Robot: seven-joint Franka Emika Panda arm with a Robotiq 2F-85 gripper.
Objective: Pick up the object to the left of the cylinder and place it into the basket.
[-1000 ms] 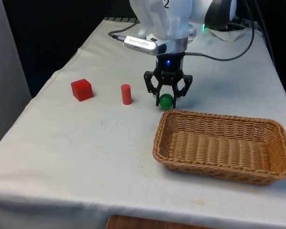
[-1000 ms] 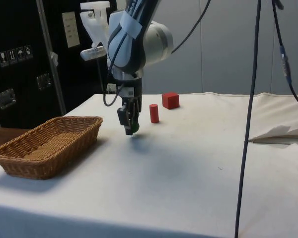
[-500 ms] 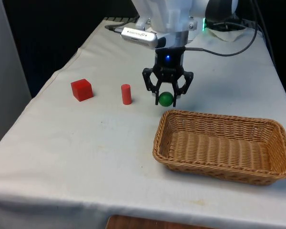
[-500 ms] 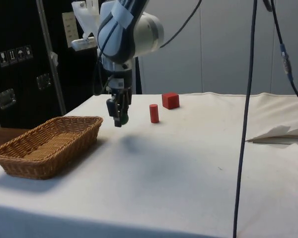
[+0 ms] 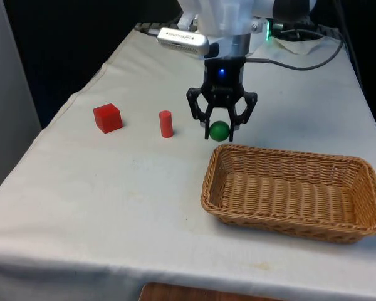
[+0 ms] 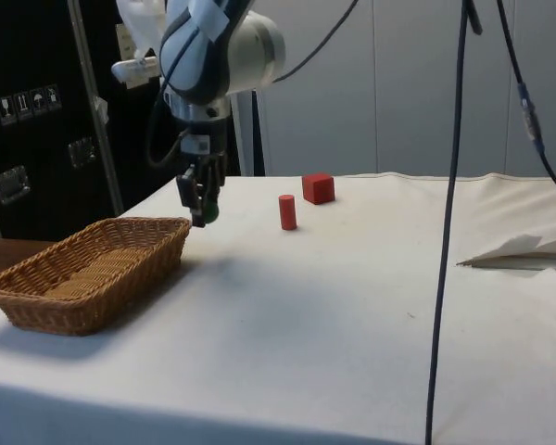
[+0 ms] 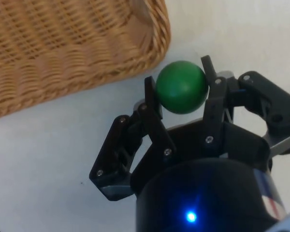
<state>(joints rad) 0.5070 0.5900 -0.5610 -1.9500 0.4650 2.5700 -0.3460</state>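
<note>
My gripper (image 5: 220, 130) is shut on a green ball (image 5: 219, 130), held in the air just beyond the far-left corner of the wicker basket (image 5: 288, 188). The wrist view has the green ball (image 7: 181, 87) pinched between both fingers (image 7: 152, 99), with the basket's rim (image 7: 87, 63) close by. From the side, the gripper (image 6: 200, 209) hangs above the basket's end (image 6: 167, 227). A red cylinder (image 5: 166, 123) stands upright on the cloth, and a red cube (image 5: 107, 118) lies at its left in the front view.
The white cloth falls away at the table edges on both sides. A dark cable (image 5: 301, 69) trails over the table behind the arm. In the side view another cable (image 6: 449, 222) hangs down in front.
The gripper has risen off the cloth with the green ball and moved towards the basket's corner. Cylinder and cube have stayed put.
</note>
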